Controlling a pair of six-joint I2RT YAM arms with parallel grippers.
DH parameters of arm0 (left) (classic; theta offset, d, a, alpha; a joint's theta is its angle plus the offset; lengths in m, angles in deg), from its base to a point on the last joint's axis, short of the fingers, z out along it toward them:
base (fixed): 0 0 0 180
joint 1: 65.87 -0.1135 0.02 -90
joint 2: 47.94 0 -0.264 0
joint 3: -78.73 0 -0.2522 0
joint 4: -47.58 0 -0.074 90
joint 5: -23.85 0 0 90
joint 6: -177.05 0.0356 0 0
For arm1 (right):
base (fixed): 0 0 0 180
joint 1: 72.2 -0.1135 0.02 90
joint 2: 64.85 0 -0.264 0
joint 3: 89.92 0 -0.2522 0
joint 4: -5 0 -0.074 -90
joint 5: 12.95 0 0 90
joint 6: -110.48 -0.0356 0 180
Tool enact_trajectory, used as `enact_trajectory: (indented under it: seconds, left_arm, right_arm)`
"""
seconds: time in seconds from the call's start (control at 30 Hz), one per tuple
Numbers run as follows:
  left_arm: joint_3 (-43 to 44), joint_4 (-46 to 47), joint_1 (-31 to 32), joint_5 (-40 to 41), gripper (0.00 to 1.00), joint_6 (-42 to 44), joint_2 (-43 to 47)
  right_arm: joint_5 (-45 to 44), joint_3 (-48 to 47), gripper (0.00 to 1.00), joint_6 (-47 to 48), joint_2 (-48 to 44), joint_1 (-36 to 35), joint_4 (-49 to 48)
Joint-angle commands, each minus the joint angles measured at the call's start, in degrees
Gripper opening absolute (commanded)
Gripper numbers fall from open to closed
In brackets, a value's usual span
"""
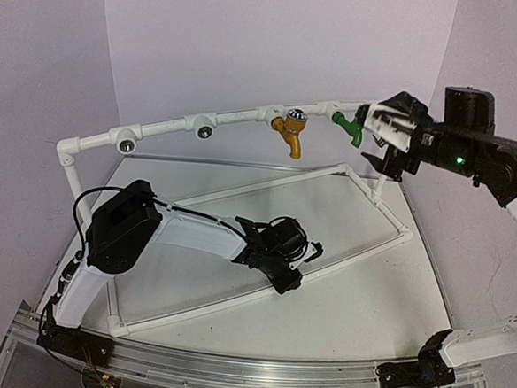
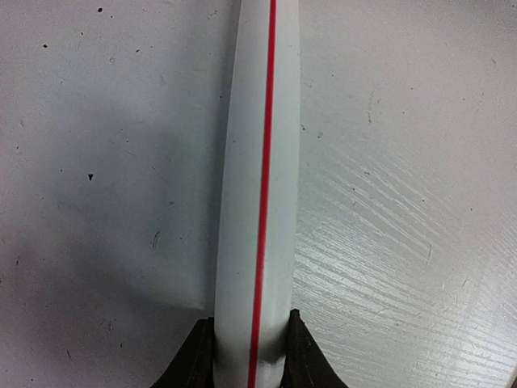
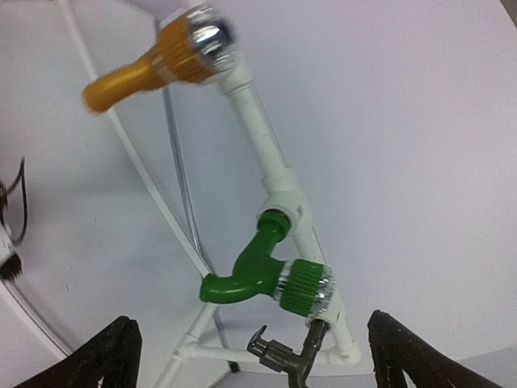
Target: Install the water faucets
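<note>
Starting with the overhead view: the pipe frame (image 1: 241, 188) stands on the table (image 1: 350, 280). Its top rail carries the yellow faucet (image 1: 291, 131) and the green faucet (image 1: 346, 126), both with spouts hanging down. Two sockets (image 1: 127, 145) further left on the rail are bare, so the installing looks only part done. The left gripper (image 1: 288, 280) sits low on the diagonal pipe (image 1: 342, 264) at table level, in my judgement to steady the frame while the other arm works. The right gripper (image 1: 373, 135) hangs just beside the green faucet at rail height. The dark faucet cannot be made out from here.

Left wrist view: the diagonal pipe, marked with a red stripe, runs straight up the picture. Both fingers (image 2: 194, 360) press against its sides with no gap. The jaws are closed on the pipe and hold nothing else.

Right wrist view: the green faucet sits on its fitting in the rail, and the yellow one is further along at the top. A dark faucet (image 3: 279, 354) hangs just below the green one, near the frame's corner. I cannot tell whether it is seated in a socket. The fingers (image 3: 105, 356) stand at the far edges of the picture, well apart. The jaws are wide open, touching nothing and holding nothing, lined up on the green faucet. That posture fits a faucet just fitted, but this is a judgement only.
</note>
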Motion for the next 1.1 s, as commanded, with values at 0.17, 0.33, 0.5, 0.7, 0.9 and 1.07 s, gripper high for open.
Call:
enact_trajectory:
  seconds: [0.17, 0.33, 0.5, 0.7, 0.9, 1.07]
  left_arm:
    - [-1.66, -7.15, 0.54, -0.70, 0.00, -2.87, -6.63]
    - [-1.79, -7.21, 0.57, -0.72, 0.00, -2.81, -6.56]
    - [-1.95, -7.20, 0.54, -0.82, 0.00, -2.79, -6.11]
    - [-2.14, -7.19, 0.53, -0.97, 0.00, -2.77, -5.83]
    - [-2.25, -7.19, 0.56, -0.82, 0.00, -2.78, -5.70]
    - [-1.99, -7.20, 0.57, -1.13, 0.00, -2.78, -5.94]
  right_arm:
    - [-11.37, 3.52, 0.91, 49.29, 6.34, -0.73, -7.10]
    - [-15.00, 3.78, 0.82, 50.57, 9.79, -0.73, -11.40]
    - [-19.31, 4.65, 0.63, 48.36, 11.88, -0.73, -15.60]
    - [-25.42, 8.33, 0.36, 43.13, 12.35, -0.66, -21.27]
    - [-26.98, 9.99, 0.13, 23.93, 12.21, -0.73, -22.39]
    - [-22.20, 8.37, 0.00, -14.85, 11.62, -0.73, -21.24]
